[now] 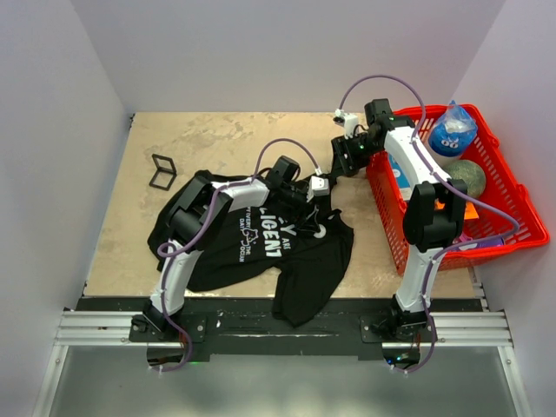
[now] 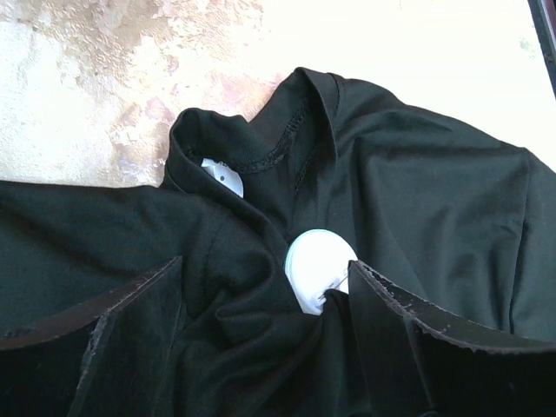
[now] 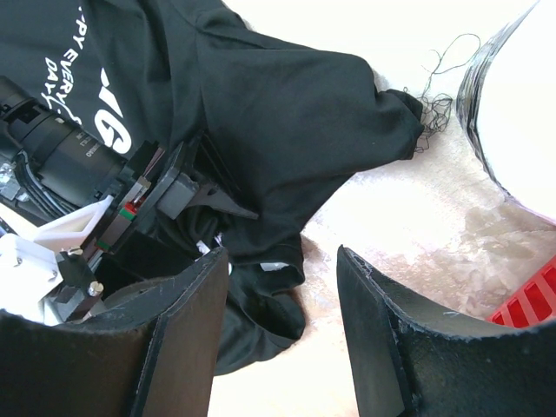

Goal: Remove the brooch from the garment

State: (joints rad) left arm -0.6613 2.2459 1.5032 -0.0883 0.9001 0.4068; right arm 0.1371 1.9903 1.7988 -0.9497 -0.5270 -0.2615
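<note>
Black frame (image 1: pixel 162 171) lies well left of left claw (image 2: pixel 265 265).

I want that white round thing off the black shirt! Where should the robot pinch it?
By its rim, coming down from above, I think. The white disc lies flat on the shirt, so only its thin edge gives a hold. The left gripper hangs open over it, one finger beside its right edge.

White print on the black garment (image 1: pixel 308 252) — large letters read "LIGENT", smaller lines beside them showed "PY EVERY" and "DAY" — rest unreadable
</note>
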